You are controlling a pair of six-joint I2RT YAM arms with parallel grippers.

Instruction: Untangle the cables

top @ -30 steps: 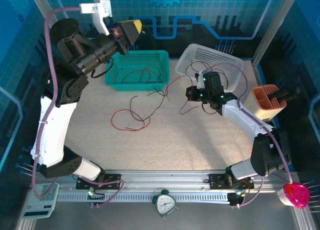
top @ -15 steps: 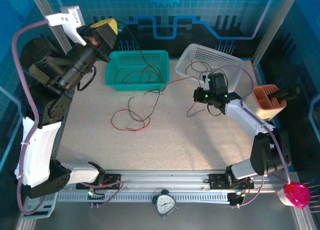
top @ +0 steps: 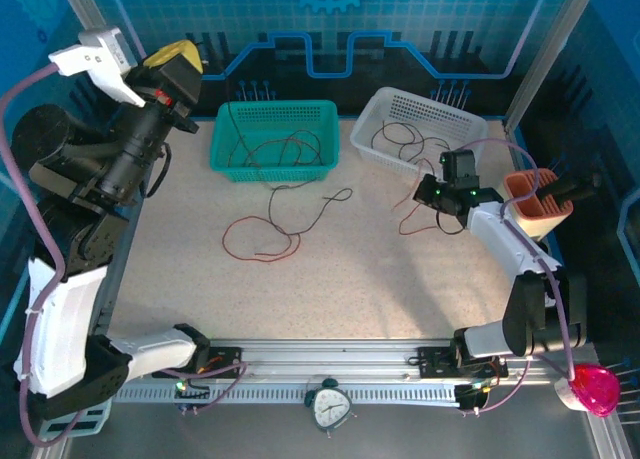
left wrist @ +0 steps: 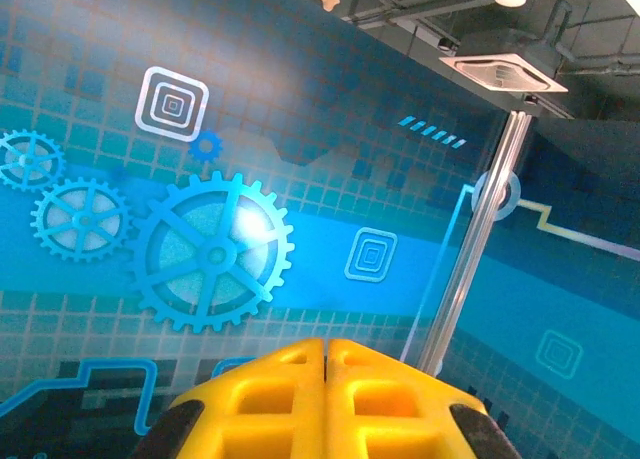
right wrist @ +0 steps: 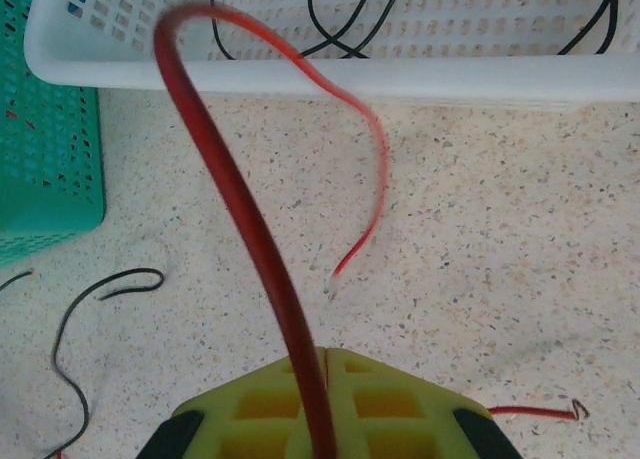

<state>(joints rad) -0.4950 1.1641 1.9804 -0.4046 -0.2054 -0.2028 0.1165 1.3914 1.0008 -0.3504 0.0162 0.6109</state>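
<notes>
Right jaws pinch a red cable (right wrist: 238, 199) arcing toward the white basket (right wrist: 400, 79) just beyond; left jaws shut on a black cable, up far left.

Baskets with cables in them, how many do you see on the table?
2: the green basket at the back centre, and the white basket just right of it.

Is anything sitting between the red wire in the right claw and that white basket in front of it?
Nothing visible does. The right gripper is shut on the red cable, and bare table lies between it and the white basket, near wall first.
</notes>
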